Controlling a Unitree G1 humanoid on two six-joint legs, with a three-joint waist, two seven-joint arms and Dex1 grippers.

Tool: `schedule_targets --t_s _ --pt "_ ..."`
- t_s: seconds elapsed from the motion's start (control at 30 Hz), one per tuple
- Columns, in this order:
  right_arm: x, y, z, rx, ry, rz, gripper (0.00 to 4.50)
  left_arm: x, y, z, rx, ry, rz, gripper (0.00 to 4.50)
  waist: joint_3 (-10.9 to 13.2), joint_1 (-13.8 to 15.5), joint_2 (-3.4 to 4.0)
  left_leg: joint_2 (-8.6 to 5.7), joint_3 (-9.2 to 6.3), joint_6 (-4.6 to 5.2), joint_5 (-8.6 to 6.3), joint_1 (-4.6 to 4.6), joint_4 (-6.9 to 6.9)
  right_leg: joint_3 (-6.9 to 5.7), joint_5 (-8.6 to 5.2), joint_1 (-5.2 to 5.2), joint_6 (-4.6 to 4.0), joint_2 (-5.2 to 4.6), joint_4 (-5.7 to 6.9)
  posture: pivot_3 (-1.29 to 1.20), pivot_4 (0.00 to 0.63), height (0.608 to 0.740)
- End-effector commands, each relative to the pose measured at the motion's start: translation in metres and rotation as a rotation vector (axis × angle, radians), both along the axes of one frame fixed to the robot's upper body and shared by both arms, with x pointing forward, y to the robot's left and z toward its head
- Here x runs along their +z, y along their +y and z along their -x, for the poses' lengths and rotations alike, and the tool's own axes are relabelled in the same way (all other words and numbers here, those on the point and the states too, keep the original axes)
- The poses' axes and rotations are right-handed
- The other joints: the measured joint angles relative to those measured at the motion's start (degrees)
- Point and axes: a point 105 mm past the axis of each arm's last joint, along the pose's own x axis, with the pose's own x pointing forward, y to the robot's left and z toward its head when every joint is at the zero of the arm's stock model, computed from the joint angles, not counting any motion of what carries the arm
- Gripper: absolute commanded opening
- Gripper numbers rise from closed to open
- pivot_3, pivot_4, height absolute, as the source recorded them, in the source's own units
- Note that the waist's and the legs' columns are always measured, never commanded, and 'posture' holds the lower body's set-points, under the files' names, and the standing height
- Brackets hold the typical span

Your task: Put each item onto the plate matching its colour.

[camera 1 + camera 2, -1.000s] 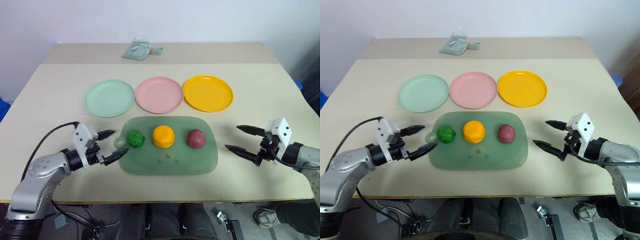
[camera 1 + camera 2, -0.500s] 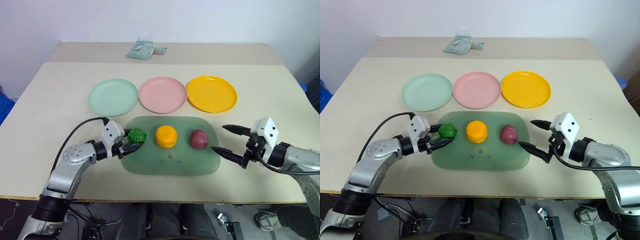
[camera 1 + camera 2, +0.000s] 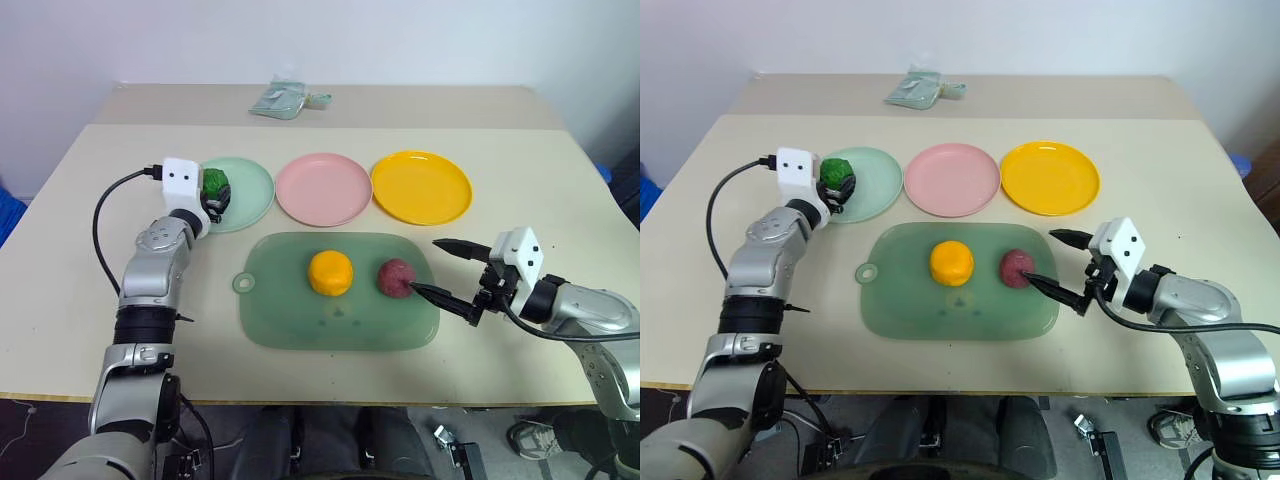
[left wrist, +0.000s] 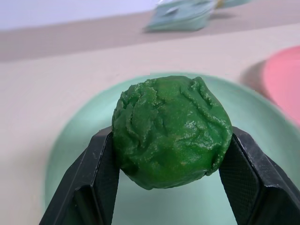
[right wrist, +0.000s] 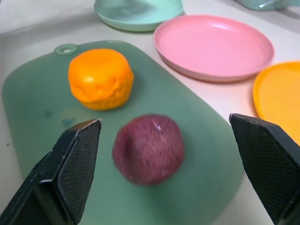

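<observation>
The green ball (image 4: pixel 171 131) is a lumpy, near-round lump with no clear long axis; it sits clamped between the two black fingers (image 4: pixel 96 180) of the left gripper (image 3: pixel 213 195), which press on its two sides, over the mint green plate (image 3: pixel 245 200) at about 10 o'clock on the table. From the head views I cannot tell whether the ball touches the plate or hangs just above it. The pink plate (image 3: pixel 323 189) lies at 12 o'clock and the yellow-orange plate (image 3: pixel 420 186) at about 1 o'clock, the three in a row, rims close but apart. Just nearer than the row lies the translucent green tray (image 3: pixel 300 320), its long axis running 9 to 3 o'clock and its ring handle (image 3: pixel 241 284) at the 9 o'clock end. On it the orange ball (image 3: pixel 329 272) sits near the middle and the dark red ball (image 3: pixel 396 277) toward 3 o'clock, the two apart. The right gripper (image 3: pixel 436 268) stands at the tray's 3 o'clock edge, fingers spread wide and holding nothing, the dark red ball lying just before them. Bare tabletop (image 3: pixel 540 200) lies open at 9 and 3 o'clock beside the plates and tray. The beige surface has a seam across the far side; beyond it rests a crumpled pale green packet (image 3: pixel 283 101) at 12 o'clock, near a plain white wall (image 3: pixel 400 40).
</observation>
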Motion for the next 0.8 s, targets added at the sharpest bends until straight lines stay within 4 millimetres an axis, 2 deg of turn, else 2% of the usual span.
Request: schedule_targets --t_s 0.03,0.07,0.13,0.27,0.33,0.4,0.57,0.6,0.67,0.8 --pt "0.014 0.011 -0.006 0.011 -0.020 -0.050 4.50 0.015 -0.003 -0.006 -0.010 -0.049 -0.016 4.43 0.03 0.00 -0.05 0.01 0.00 -0.01 0.01 0.00 0.00 0.00 0.00 0.00 0.00 0.00 0.00 0.00 0.150 0.740" --pt "0.015 0.014 -0.007 0.015 -0.013 -0.055 4.50 0.016 -0.003 -0.006 -0.013 -0.049 -0.026 4.43 0.04 0.02 -0.06 0.02 0.00 -0.02 0.01 0.00 0.02 0.00 0.00 -0.01 0.00 0.01 0.00 0.00 0.150 0.740" --pt "0.019 0.038 -0.008 0.059 -0.038 -0.037 4.50 0.020 -0.001 0.000 -0.045 -0.079 -0.106 4.43 0.07 0.02 -0.13 0.02 -0.01 -0.03 0.02 -0.01 0.05 -0.01 0.00 0.00 0.00 0.01 0.01 0.00 0.150 0.740" --pt "0.013 0.078 -0.011 0.110 -0.051 -0.005 4.50 0.032 0.009 0.025 -0.140 -0.158 -0.156 4.43 0.07 -0.52 -0.13 0.08 0.03 -0.09 0.04 -0.02 0.02 0.03 -0.01 -0.13 -0.01 0.03 0.06 0.00 0.150 0.740" --pt "0.007 0.087 -0.019 0.085 -0.049 0.010 4.50 0.038 -0.004 0.046 -0.289 -0.204 -0.167 4.43 0.07 -0.51 -0.15 0.09 0.03 -0.12 0.05 -0.04 0.01 0.03 -0.01 -0.17 -0.02 0.03 0.06 0.00 0.150 0.740" --pt "-0.002 0.094 -0.025 0.071 -0.044 0.045 4.50 0.032 -0.026 0.074 -0.487 -0.178 -0.144 4.43 0.06 -0.42 -0.17 0.07 0.03 -0.13 0.05 -0.08 0.03 0.03 -0.01 -0.19 -0.02 -0.02 0.06 0.00 0.150 0.740" --pt "-0.021 0.104 -0.029 0.089 0.020 0.089 4.50 -0.003 -0.072 0.142 -0.894 -0.024 -0.164 4.43 0.06 -0.05 -0.14 0.04 -0.03 -0.14 0.04 -0.08 0.12 0.03 -0.02 -0.13 -0.04 -0.07 -0.05 0.00 0.150 0.740" --pt "-0.025 0.105 -0.029 0.090 0.039 0.096 4.50 -0.009 -0.080 0.152 -0.945 0.000 -0.170 4.43 0.06 -0.12 -0.14 0.03 -0.02 -0.14 0.04 -0.07 0.12 0.03 -0.02 -0.13 -0.04 -0.07 -0.04 0.00 0.150 0.740" --pt "-0.029 0.106 -0.031 0.095 0.056 0.105 4.50 -0.014 -0.088 0.159 -0.978 0.017 -0.148 4.43 0.05 -0.11 -0.14 0.06 -0.02 -0.14 0.04 -0.02 0.12 0.04 -0.03 -0.09 -0.06 -0.05 -0.03 0.00 0.150 0.740" --pt "-0.021 0.110 -0.033 0.097 0.033 0.073 2.66 -0.013 -0.099 0.161 -0.987 0.001 -0.112 4.50 0.04 -0.14 -0.14 0.06 -0.05 -0.13 0.04 -0.01 0.12 0.04 -0.03 -0.10 -0.06 -0.04 0.03 0.00 0.150 0.740"
